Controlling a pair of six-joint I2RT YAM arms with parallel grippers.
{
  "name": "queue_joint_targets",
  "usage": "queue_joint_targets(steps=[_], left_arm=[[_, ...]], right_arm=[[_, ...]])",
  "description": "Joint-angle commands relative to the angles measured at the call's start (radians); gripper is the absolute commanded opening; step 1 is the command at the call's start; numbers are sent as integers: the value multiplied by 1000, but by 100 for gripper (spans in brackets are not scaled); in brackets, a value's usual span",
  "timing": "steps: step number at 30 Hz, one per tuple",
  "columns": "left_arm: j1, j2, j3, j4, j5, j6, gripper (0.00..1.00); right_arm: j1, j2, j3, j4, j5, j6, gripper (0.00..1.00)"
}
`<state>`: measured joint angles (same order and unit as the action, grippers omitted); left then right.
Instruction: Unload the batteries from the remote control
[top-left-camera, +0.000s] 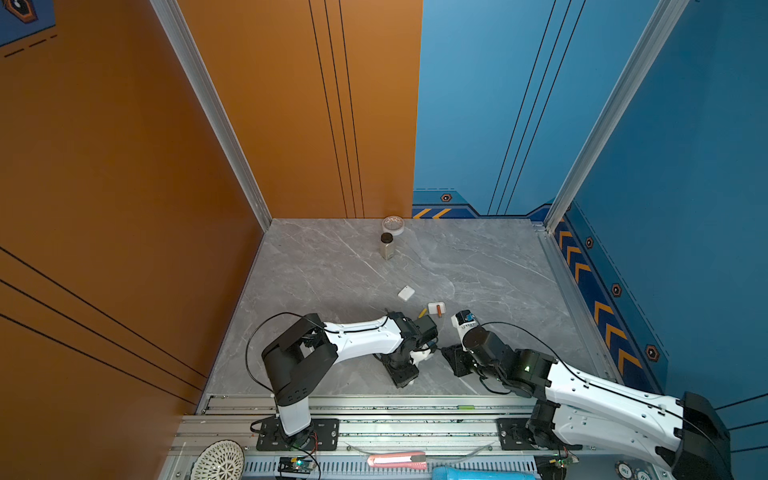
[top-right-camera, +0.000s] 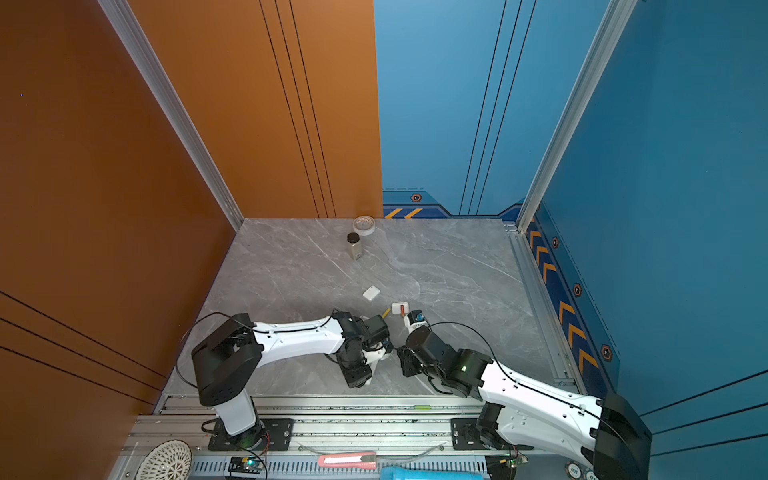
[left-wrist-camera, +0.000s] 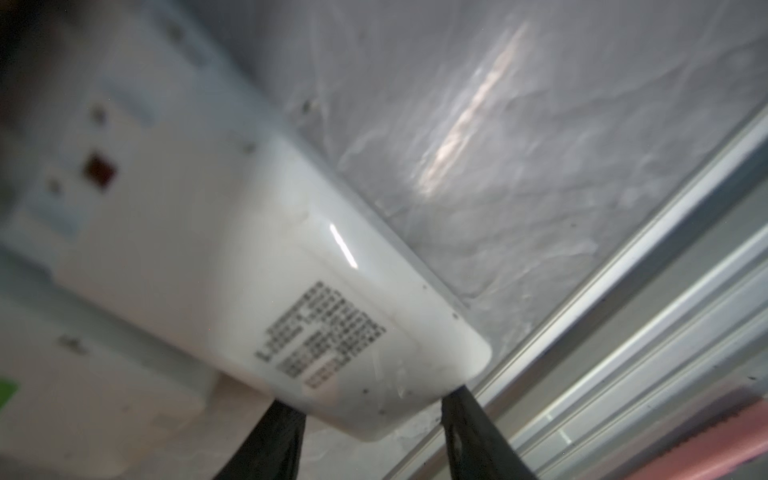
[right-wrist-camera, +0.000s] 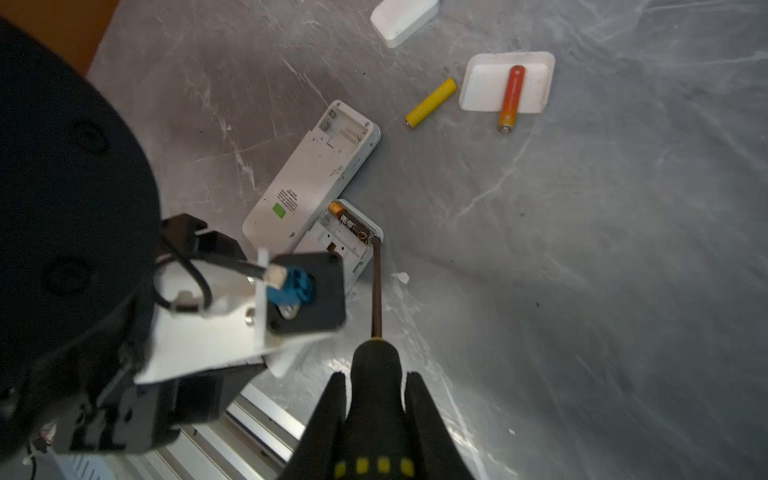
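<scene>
Steel screwdriver (right-wrist-camera: 376, 291) clamped in the right claw (right-wrist-camera: 376, 378): lever the dark battery (right-wrist-camera: 351, 224) out gently; whether the left claw (left-wrist-camera: 370, 399) clamps the remote (left-wrist-camera: 249, 257) is unclear.

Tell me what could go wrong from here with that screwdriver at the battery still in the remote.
The screwdriver tip rests at the end of the black battery in the remote; it may slip and gouge the plastic. Pried free, the cell could pop out and roll across the table, where the yellow battery lies loose. The left gripper holds only the remote's end, so prying may twist it.
</scene>
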<state>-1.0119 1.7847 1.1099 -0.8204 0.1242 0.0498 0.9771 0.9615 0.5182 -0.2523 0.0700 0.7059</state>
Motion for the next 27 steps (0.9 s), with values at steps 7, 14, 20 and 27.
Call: queue_joint_targets(steps=[7,14,20,27], left_arm=[[43,36,8,139,34,96,0],[69,-86,16,150,-3,12,1],[93,-263,-25,182,-23,-357,59],[61,-199,63,73,14,-1018,80]], right_arm=[[-12,-121,-30,-49,-166,58,0],[-43,-181,74,-256,-69,66,0],[-78,-170,185,-392,7,42,0],[-200,-164,293,-504,31,27,0]])
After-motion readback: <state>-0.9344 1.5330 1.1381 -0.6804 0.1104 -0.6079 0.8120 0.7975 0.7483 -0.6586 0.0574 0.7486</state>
